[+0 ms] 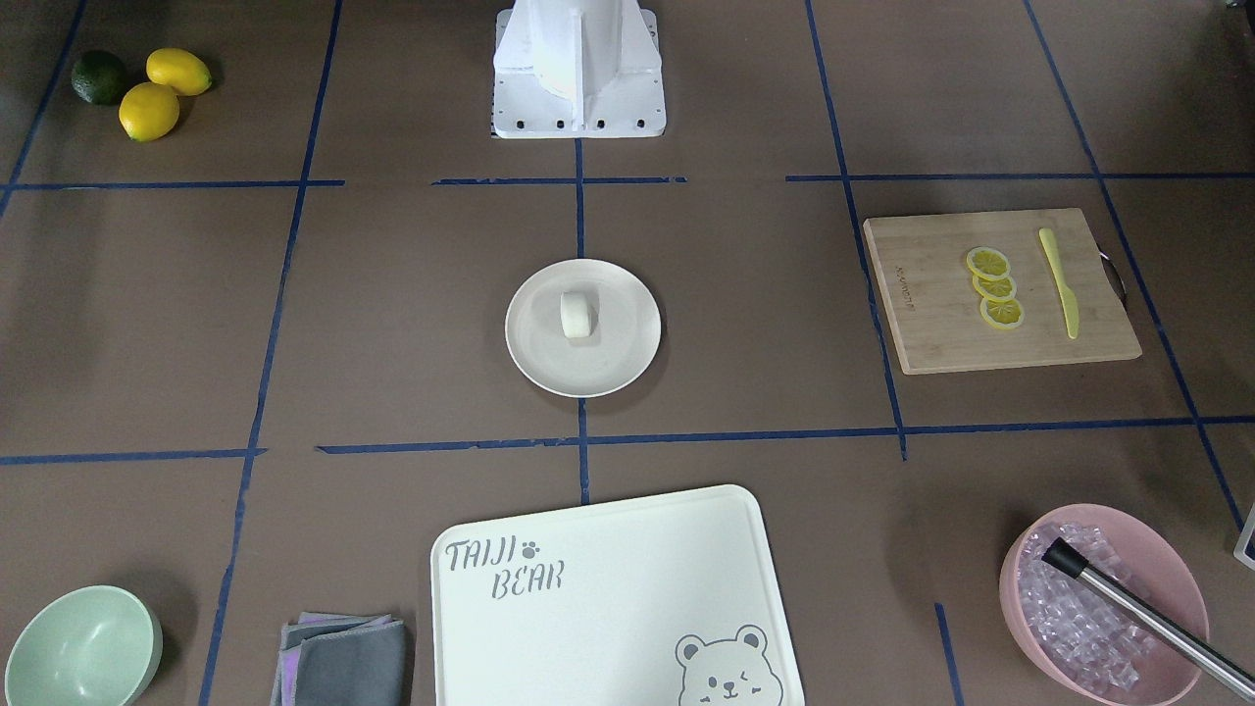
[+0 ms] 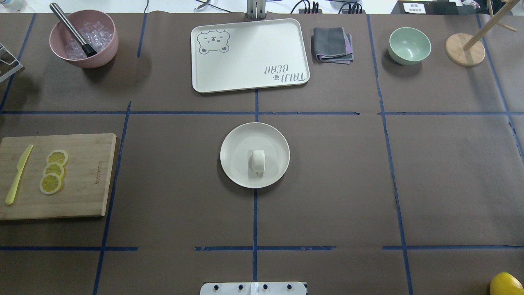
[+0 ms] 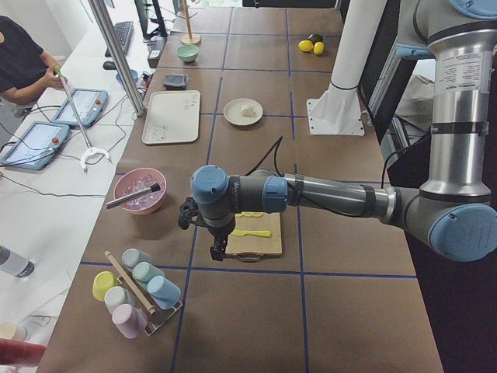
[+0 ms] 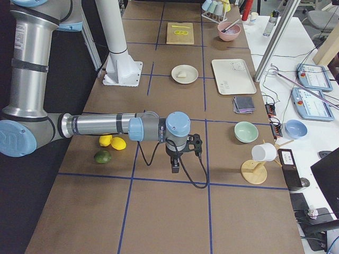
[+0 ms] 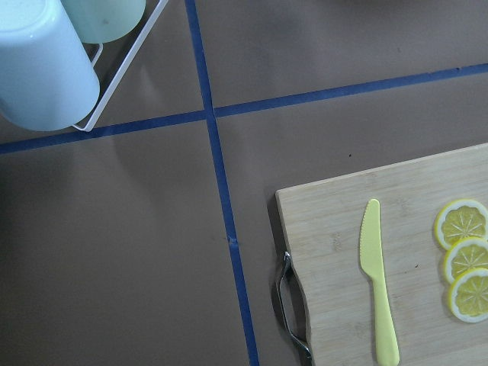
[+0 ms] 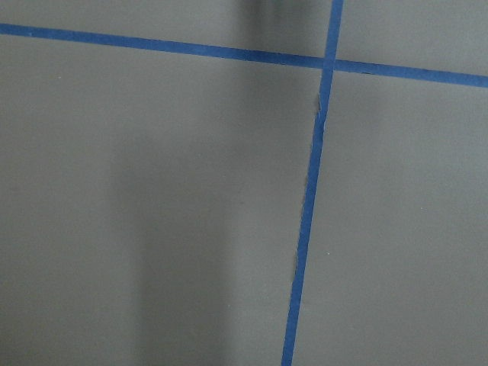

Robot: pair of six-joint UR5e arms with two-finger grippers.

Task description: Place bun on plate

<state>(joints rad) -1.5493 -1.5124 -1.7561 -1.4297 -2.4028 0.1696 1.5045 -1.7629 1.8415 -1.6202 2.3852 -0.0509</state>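
The small white bun (image 1: 577, 315) (image 2: 257, 162) lies on its side in the middle of the round cream plate (image 1: 620, 361) (image 2: 236, 142) at the table's centre. Nothing touches either of them. My left gripper (image 3: 217, 251) hangs over the cutting board's end, far from the plate. My right gripper (image 4: 175, 166) hangs over bare table at the other end, near the lemons. Both show only in the side views, so I cannot tell whether they are open or shut. No fingers appear in either wrist view.
A wooden cutting board (image 2: 88, 176) holds lemon slices (image 2: 53, 171) and a yellow knife (image 2: 17, 175). Across the table stand a bear tray (image 2: 249, 57), a folded cloth (image 2: 332, 44), a green bowl (image 2: 409, 45) and a pink bowl of ice (image 2: 84, 39). A cup rack (image 3: 133, 289) is by my left arm.
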